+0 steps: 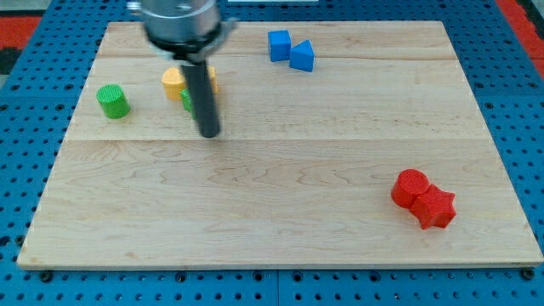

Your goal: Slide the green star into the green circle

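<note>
Green star (186, 100) sitting mostly hidden behind rod, near desk (272, 212) top-left, touching or just beside yellow block (173, 82). Green circle (112, 100) waiting further left, apart. My tip (209, 133) moving just right-below star. No gripper, nothing clamping. Likely light, rigid, slippery; pushing star's right face leftward, centred to avoid spin.

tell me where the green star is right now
The green star sits upper left on the board, mostly hidden behind my rod, just right of a yellow block; the green circle lies further left.
</note>
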Controlling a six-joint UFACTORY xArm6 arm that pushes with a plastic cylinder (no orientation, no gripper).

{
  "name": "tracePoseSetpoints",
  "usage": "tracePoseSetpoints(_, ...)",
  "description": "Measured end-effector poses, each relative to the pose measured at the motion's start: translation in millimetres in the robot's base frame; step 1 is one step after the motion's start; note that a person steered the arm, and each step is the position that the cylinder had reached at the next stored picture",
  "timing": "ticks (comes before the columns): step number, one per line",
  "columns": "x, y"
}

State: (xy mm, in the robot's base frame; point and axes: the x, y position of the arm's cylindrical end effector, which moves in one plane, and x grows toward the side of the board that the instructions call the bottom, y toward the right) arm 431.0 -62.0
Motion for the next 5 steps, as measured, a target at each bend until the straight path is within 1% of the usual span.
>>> tracePoseSetpoints(1,-19,45)
tracePoseSetpoints(2,-60,36)
tracePoseSetpoints(3,-64,-9)
tracePoseSetpoints(4,-41,-75)
tracePoseSetpoints(5,-39,-123)
